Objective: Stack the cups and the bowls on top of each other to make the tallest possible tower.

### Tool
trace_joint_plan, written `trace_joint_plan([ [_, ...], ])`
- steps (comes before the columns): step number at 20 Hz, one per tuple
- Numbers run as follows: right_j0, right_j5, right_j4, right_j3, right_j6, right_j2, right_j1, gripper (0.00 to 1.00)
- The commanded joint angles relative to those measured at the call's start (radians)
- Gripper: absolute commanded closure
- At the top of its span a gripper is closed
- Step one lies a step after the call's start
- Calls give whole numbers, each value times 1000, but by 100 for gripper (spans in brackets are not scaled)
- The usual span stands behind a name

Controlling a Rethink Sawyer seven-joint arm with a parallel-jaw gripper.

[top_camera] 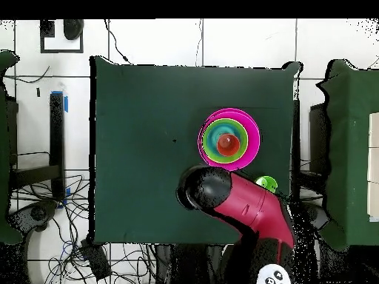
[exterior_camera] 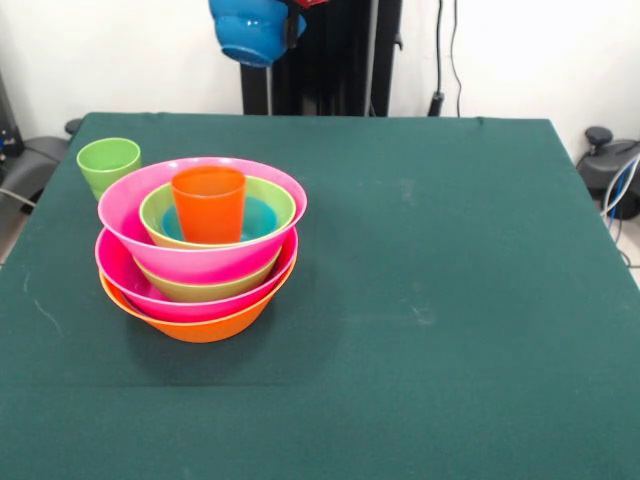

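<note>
The tower point(exterior_camera: 200, 255) stands on the left part of the green bench point(exterior_camera: 430, 300) in the front view. An orange bowl point(exterior_camera: 200, 328) sits lowest, then a pink bowl point(exterior_camera: 190, 300), a green bowl point(exterior_camera: 205, 288), a second, wider pink bowl point(exterior_camera: 200, 250), and another green bowl point(exterior_camera: 270, 205) nested in it. Inside that one a light blue bowl point(exterior_camera: 262, 218) shows, and the orange-red cup point(exterior_camera: 208, 205) stands upright in the middle, its rim the highest point. From overhead the pile reads as concentric rings with the cup at the centre point(top_camera: 228, 143).

So most of the build looks done. Two pieces are plainly still off it. The light green cup point(exterior_camera: 108, 165) stands upright on the bench just behind and to the left of the tower, apart from it. A blue bowl point(exterior_camera: 250, 30) hangs high at the top edge of the front view, carried below the claw point(exterior_camera: 300, 5); the claw seems clamped on it, though the claw's upper part is cut off by the edge. In the overhead view the arm point(top_camera: 237, 203) covers that spot.

By my judgement, what remains is setting the blue bowl and the green cup on top.
</note>
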Motion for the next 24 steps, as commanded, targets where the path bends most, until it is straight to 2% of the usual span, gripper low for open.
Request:
trace_joint_plan([
  [1, -55, 6, 13, -86, 74, 94, 102, 100],
  [5, -75, 17, 4, -129, 47, 115, 122, 100],
  [13, -154, 3, -15, -251, -44, 203, 198, 100],
  [19, -178, -53, -8, -298, -42, 255, 255, 100],
  [24, -180, -47, 2, -325, -21, 283, 274, 100],
])
